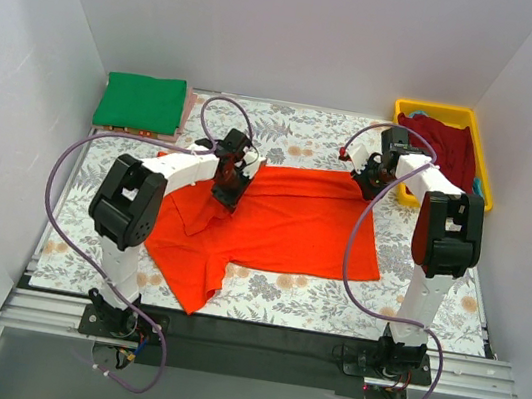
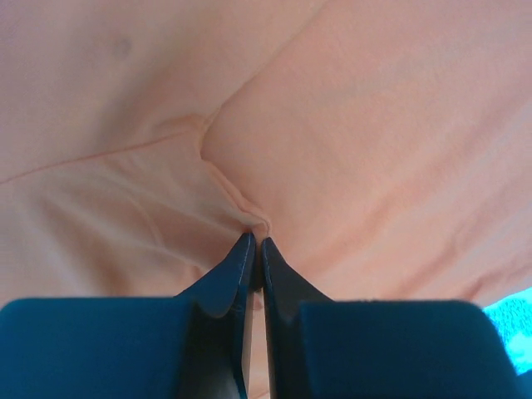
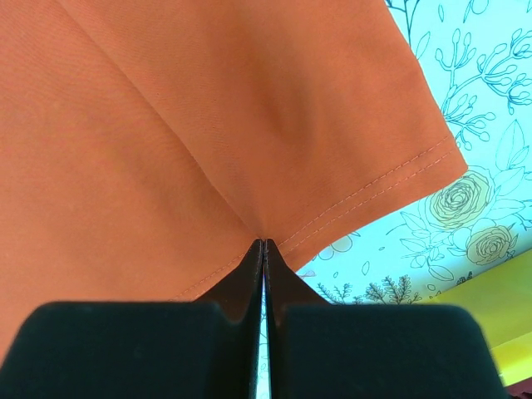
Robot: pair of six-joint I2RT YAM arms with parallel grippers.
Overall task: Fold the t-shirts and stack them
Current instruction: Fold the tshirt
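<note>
As left tool (image 2: 253, 243), right tool (image 3: 263, 243) pinch t-shirt (image 1: 293, 219)

Lab w/ white-walled test booth (image 1: 322, 36)

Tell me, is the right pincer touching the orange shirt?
Touching. The right wrist view shows the right pincer shut on the orange shirt, cloth puckering at its tips.

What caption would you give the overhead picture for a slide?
Left hand and right hand pinch the spread orange-red t-shirt.
</note>
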